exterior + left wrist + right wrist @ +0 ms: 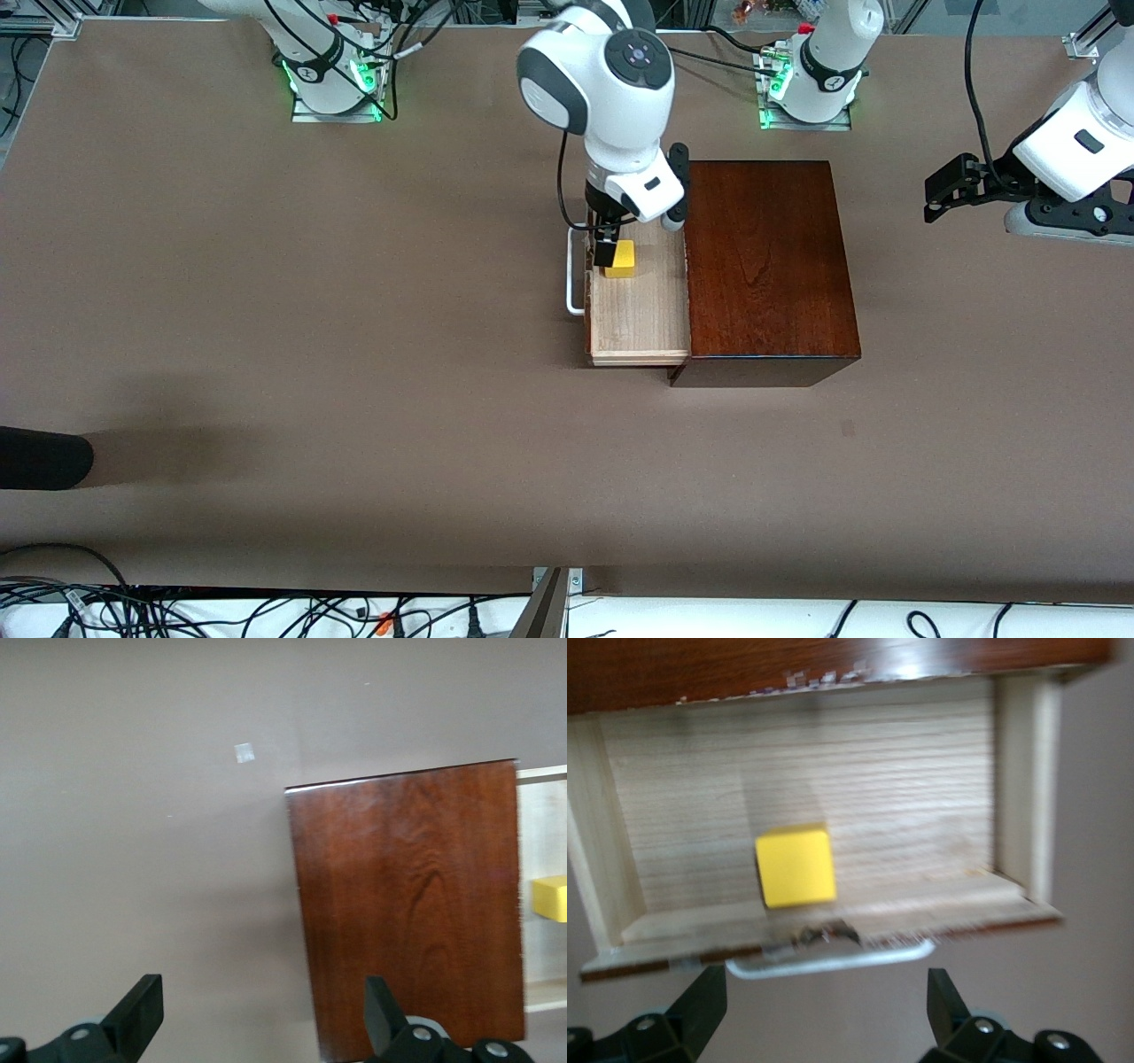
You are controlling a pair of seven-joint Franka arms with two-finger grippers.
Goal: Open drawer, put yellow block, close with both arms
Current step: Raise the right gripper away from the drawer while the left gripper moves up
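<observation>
Placement step is done: yellow block [796,865] rests in the open drawer [638,306]; right gripper [819,1014], released, hovers above it, at the box's [766,266] nine o'clock; left gripper [261,1019], unclenched, waits off at three o'clock; next, push the drawer closed by its handle [574,275].

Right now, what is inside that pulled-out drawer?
A yellow block lies alone on the drawer's pale floor, near its handle. The right gripper, open, is above it. The part inside the wooden box is covered. The left gripper waits open elsewhere.

Even bright overhead light; soft shadow on table [177,443]; right wrist view blurred; box [766,266] glossy.
</observation>
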